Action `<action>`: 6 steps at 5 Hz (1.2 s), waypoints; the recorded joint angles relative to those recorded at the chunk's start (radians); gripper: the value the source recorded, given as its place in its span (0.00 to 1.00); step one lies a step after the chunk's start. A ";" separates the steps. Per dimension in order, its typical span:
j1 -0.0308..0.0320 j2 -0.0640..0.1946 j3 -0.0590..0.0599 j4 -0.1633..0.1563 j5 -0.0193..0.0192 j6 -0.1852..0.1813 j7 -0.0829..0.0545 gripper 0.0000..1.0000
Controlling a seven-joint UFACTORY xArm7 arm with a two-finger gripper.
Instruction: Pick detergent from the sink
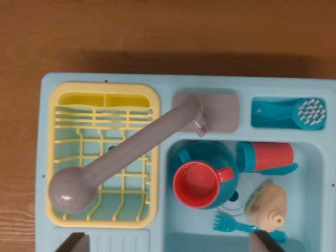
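One detergent bottle point(266, 206) standing upright in sink basin point(315, 173), right of red cup point(197, 185), nozzle up. Faucet point(121, 157) swung over yellow rack point(102, 155), leaving basin open. Fingers point(168, 242) spread wide, holding nothing, straddling basin edge for descent.

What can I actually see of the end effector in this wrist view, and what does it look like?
Very little. Only two dark fingertips poke in at the bottom edge, one at the wrist view's left, one at its right. Both look dark brown to black, flat-faced and blocky, with angled tips. The end effector shows no cables, markings or arm body; the rest is out of frame.
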 joint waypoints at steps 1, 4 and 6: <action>-0.0033 0.004 -0.003 -0.014 0.0000 -0.014 0.003 0.00; -0.0080 0.009 -0.007 -0.034 0.0001 -0.034 0.007 0.00; -0.0144 0.016 -0.012 -0.061 0.0002 -0.062 0.013 0.00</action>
